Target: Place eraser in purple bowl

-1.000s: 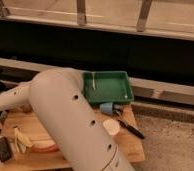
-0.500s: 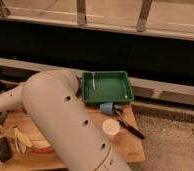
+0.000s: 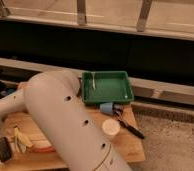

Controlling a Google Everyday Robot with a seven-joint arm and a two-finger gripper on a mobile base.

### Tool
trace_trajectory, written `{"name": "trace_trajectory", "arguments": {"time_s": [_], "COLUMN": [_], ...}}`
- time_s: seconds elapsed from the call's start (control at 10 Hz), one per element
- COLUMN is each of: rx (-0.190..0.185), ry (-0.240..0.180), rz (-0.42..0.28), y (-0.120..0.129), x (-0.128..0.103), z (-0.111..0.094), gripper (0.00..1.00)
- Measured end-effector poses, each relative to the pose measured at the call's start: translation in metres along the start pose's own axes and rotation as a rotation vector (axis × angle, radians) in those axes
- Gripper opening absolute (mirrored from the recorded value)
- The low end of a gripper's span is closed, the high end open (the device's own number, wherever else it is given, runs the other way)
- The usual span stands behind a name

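The robot's broad white arm (image 3: pixel 65 120) sweeps across the foreground and hides the gripper. The gripper shows nowhere in the camera view, so whether it is clenched, released or grasping anything cannot be told. With the gripper unseen, places are given from the arm. The eraser (image 3: pixel 3 149) lies flat on the wooden table (image 3: pixel 132 147) just left of the arm, beside a banana (image 3: pixel 21 141), in the same spot as a second ago. A reddish rim (image 3: pixel 42 148) peeks from under the arm's lower edge; whether it is the purple bowl cannot be told. Right of the arm are a green tray (image 3: pixel 107 87), a blue cup (image 3: pixel 107 108), a white round cup (image 3: pixel 110 127) and a black-handled tool (image 3: pixel 129 127), all unmoved. The arm now covers about as much of the table's left side as before.
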Motion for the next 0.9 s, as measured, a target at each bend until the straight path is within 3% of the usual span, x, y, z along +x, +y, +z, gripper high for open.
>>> {"name": "trace_trajectory", "arguments": {"time_s": [0.3,0.9], "rx": [-0.007,-0.019], "ry": [0.008,-0.038], "rz": [0.020,0.011], "y": [-0.001,0.000], "x": [0.002,-0.016], "z": [0.010,0.027], "gripper": [0.80,0.80]}}
